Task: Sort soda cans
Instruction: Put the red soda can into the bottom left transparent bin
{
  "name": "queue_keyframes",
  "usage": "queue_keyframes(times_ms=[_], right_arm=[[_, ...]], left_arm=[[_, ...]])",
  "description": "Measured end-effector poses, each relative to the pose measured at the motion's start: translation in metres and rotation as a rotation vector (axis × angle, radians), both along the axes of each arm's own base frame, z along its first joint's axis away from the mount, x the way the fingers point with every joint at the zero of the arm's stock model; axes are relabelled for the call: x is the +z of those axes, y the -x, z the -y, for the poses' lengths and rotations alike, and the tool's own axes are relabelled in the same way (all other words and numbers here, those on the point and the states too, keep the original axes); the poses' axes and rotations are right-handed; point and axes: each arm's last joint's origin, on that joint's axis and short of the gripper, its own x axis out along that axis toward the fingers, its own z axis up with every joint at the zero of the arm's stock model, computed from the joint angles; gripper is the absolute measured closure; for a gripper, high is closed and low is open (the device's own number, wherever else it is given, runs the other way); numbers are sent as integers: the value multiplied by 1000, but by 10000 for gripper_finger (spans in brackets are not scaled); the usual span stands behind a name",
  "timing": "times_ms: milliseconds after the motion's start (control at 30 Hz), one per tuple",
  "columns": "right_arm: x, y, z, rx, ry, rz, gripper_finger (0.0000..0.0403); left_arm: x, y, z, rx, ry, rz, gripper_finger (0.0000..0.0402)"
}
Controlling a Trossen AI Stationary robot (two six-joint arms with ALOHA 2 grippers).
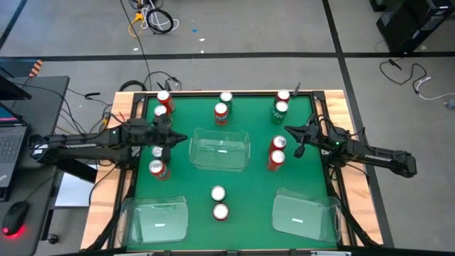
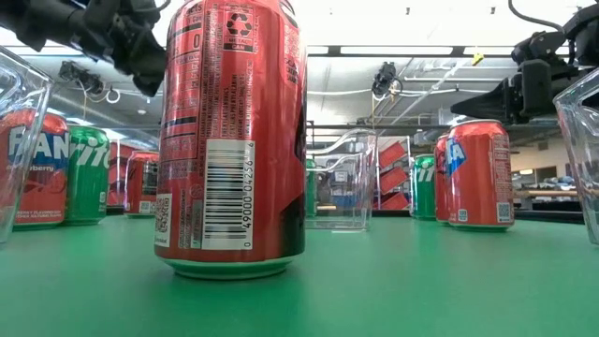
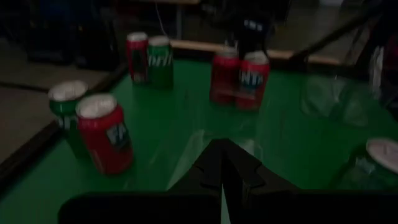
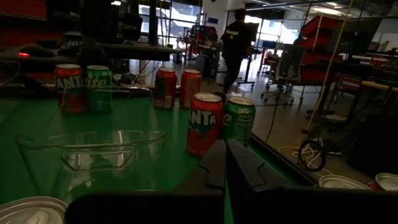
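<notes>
A green-topped table (image 1: 234,178) carries three clear plastic rectangular bins: one at the centre (image 1: 220,149), one at the 7 o'clock corner (image 1: 156,217), one at the 5 o'clock corner (image 1: 306,213). The small silver-topped soda cans all stand upright, long axes vertical, in pairs around the centre bin. A red pair (image 1: 163,103) sits at 10 o'clock, a red-and-green pair (image 1: 222,107) at 12 o'clock, a red-and-green pair (image 1: 281,104) at 1 o'clock, a red pair (image 1: 276,152) at 3 o'clock just beside the centre bin, a red pair (image 1: 219,202) at 6 o'clock, and a pair (image 1: 157,162) at 9 o'clock whose nearer can is red. In the low view the closest red can (image 2: 232,140) fills the foreground and blocks much of the table behind it.

The left gripper (image 1: 168,141) hangs at 9 o'clock, its jaws pressed together and holding nothing, right over the 9 o'clock pair; the centre bin stands just beside it toward the middle. The right gripper (image 1: 300,144) hangs at 3 o'clock, jaws likewise pressed together and empty, just beside the 3 o'clock red pair, which stands between it and the centre bin. Cables (image 1: 153,18) lie on the floor beyond the table, and a laptop (image 1: 8,135) and mouse (image 1: 14,219) sit on a side desk. A person (image 4: 236,43) stands in the room behind.
</notes>
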Motion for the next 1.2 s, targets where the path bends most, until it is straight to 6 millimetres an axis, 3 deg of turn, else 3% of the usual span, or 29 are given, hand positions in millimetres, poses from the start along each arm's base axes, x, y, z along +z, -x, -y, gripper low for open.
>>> queue_keyframes(times_ms=[133, 367, 667, 900, 1200], right_arm=[[1, 0, 0, 0, 4, 14, 402], [7, 0, 0, 0, 16, 69, 402], [7, 0, 0, 1, 9, 73, 402], [7, 0, 0, 2, -22, 88, 402], [7, 0, 0, 5, -101, 130, 402]], left_arm=[[6, 2, 0, 14, 49, -61, 396], [38, 0, -1, 63, 80, -171, 396], [55, -31, -6, 87, 127, -397, 396], [75, -47, -16, 218, 136, -651, 396], [101, -42, -46, 478, 265, -889, 396]])
